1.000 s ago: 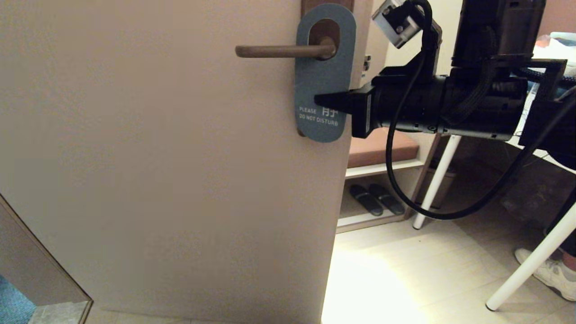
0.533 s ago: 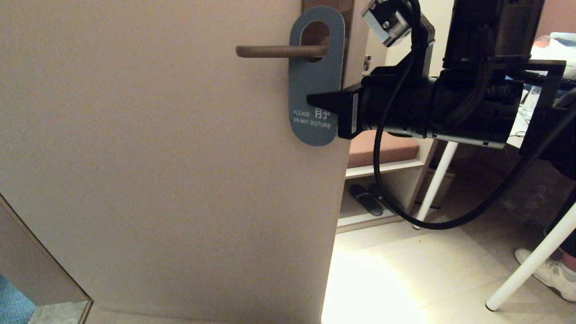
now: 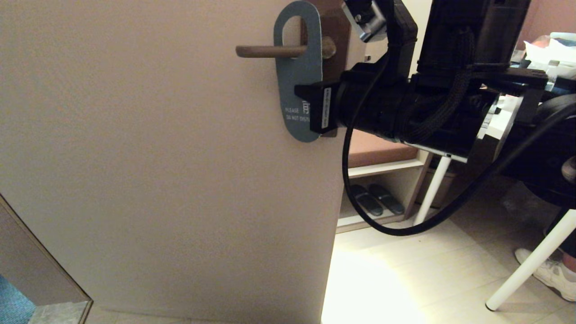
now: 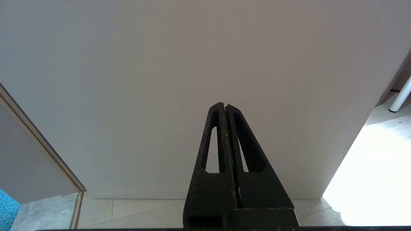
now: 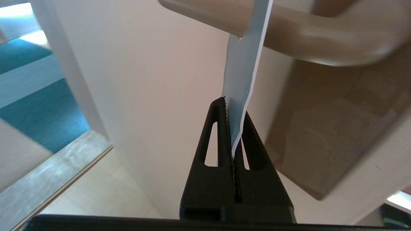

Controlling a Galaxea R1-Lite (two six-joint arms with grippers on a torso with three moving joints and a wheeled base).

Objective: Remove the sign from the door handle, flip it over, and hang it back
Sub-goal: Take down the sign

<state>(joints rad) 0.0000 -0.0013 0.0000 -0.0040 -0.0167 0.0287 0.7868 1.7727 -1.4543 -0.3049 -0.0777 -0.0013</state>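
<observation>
The sign [image 3: 297, 76] shows its blue "PLEASE DO NOT DISTURB" side, turned partly edge-on. Its hole is threaded on the door handle [image 3: 265, 51], about midway along the lever. The handle's dark brown plate [image 3: 336, 36] is behind it. My right gripper [image 3: 306, 96] is shut on the sign's right edge, a little above the lettering. In the right wrist view the sign [image 5: 241, 77] runs from between the fingers [image 5: 215, 128] up to the handle [image 5: 305, 35]. My left gripper [image 4: 225, 107] is shut and empty, facing the plain door low down; it is out of the head view.
The beige door [image 3: 157, 171] fills the left of the head view. Its open edge [image 3: 342, 189] gives onto a bench shelf with slippers [image 3: 375, 198]. White table legs [image 3: 531, 263] and a person's shoe [image 3: 553, 274] are at the right. A door frame [image 3: 45, 265] is low left.
My right gripper has slid the sign leftward along the lever, away from the plate, and turned it more edge-on. The arm has moved left with it.
</observation>
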